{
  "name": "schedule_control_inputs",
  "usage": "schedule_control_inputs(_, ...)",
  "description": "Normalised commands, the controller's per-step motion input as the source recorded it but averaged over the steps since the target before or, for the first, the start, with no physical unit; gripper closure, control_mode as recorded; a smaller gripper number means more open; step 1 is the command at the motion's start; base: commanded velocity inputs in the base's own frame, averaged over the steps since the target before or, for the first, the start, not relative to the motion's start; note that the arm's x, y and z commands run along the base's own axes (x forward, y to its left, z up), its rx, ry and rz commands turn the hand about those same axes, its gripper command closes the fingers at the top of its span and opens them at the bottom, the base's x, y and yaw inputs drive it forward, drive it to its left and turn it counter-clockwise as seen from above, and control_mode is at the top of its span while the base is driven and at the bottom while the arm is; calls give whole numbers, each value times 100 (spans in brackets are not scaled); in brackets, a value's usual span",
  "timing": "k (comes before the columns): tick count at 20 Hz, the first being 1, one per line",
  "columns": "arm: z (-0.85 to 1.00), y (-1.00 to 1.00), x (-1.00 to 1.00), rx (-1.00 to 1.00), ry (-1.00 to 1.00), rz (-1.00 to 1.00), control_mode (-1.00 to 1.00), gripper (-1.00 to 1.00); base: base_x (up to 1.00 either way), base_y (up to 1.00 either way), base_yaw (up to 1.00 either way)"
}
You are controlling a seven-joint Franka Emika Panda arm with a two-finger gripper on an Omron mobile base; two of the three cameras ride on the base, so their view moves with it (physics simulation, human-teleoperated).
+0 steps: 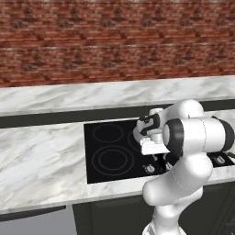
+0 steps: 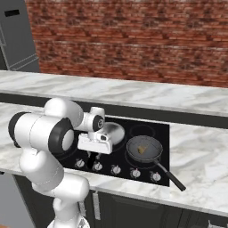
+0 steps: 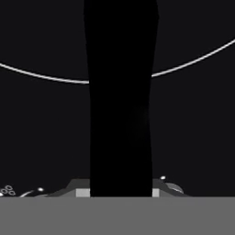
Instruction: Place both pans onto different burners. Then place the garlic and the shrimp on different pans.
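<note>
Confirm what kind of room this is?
A kitchen, rendered: black cooktop with ring burners set in a marble counter, a pan on it, brick wall behind.

Brick wall (image 1: 114, 41), marble counter (image 1: 41, 160)

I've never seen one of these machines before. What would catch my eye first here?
Probably the bulky white robot arm, bent low over the black cooktop in the marble counter. On the right burner sits a dark grey pan holding a small pale lump, the garlic, and a shiny silver pot lid lies just behind the robot's hand.
</note>
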Motion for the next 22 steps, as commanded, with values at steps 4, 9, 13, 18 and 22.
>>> schedule_control_inputs(4,0,0,0,0,-1,0,-100,-100,0,0,0)
schedule_control_inputs(9,3,0,-11,0,-27,0,-100,-100,0,0,0)
schedule_control_inputs(13,37,-4,-28,0,-36,0,-100,-100,0,0,0)
schedule_control_inputs(18,46,-8,-46,0,-37,0,-100,-100,0,0,0)
schedule_control_inputs(22,43,-10,-40,0,-29,0,-100,-100,0,0,0)
